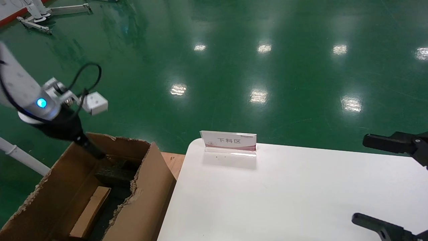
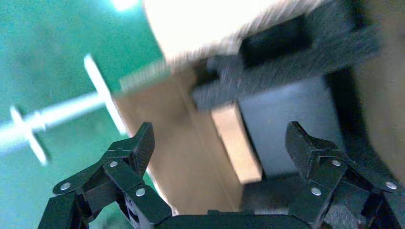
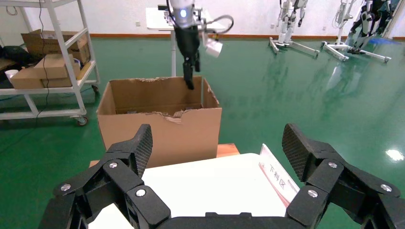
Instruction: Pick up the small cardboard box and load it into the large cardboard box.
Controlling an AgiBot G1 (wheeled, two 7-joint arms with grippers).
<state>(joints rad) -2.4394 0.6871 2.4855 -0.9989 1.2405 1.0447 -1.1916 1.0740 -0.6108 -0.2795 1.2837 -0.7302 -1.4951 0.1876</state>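
In the head view the left gripper (image 1: 95,152) is reaching down into the large cardboard box (image 1: 150,197) at the lower left of the frame, and its wrist view is showing the fingers (image 2: 139,145) spread wide with nothing between them. The small cardboard box (image 1: 90,211) is lying inside the carton, near the bottom edge of the frame, leaning along the inner wall beside the black foam blocks (image 1: 115,174). Loading therefore looks done, and the remaining risk is probably in getting the arm out. The ragged carton rim (image 1: 133,187) is sitting close to the gripper's path (the torn edge looks easy to catch), so an open finger could be snagging it and dragging the carton, which is pressing against the white table (image 1: 294,201). The small box, if only propped, could be sliding flat. The right gripper (image 3: 217,143), open and empty, is idling at the right edge, above the table near the sign holder (image 1: 228,142).
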